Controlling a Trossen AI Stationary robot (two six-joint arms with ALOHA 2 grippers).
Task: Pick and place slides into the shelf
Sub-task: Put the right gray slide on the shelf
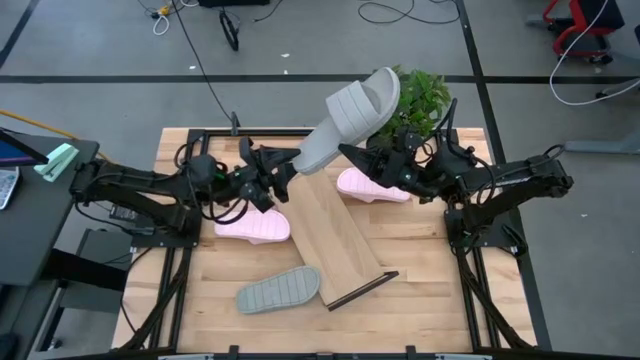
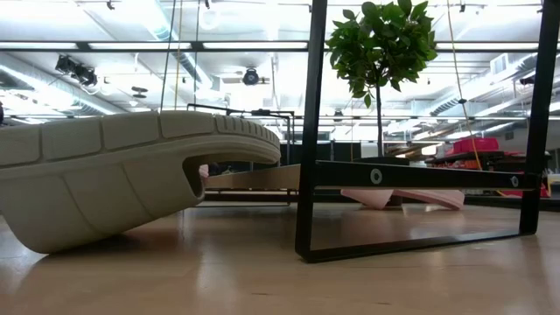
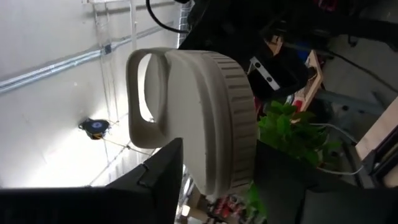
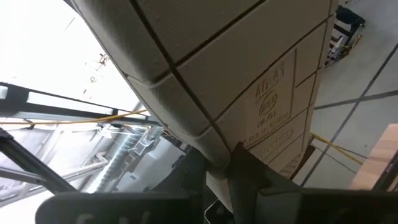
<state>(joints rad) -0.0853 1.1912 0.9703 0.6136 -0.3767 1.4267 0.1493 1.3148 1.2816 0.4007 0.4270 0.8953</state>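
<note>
From above, a grey-green slide (image 1: 352,115) hangs over the shelf's (image 1: 335,235) far end, the left hand (image 1: 288,172) and right hand (image 1: 352,160) both at its heel. At counter level, another grey slide (image 2: 114,175) lies beside the frame. The left wrist view shows the heel between dark fingers (image 3: 158,180), not yet closed. In the right wrist view, fingers (image 4: 249,171) pinch the sole. It should be lowered level, one hand letting go first.

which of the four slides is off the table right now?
The grey-green slide raised above the shelf, between both grippers. The other grey-green one and both pink ones lie flat.
</note>
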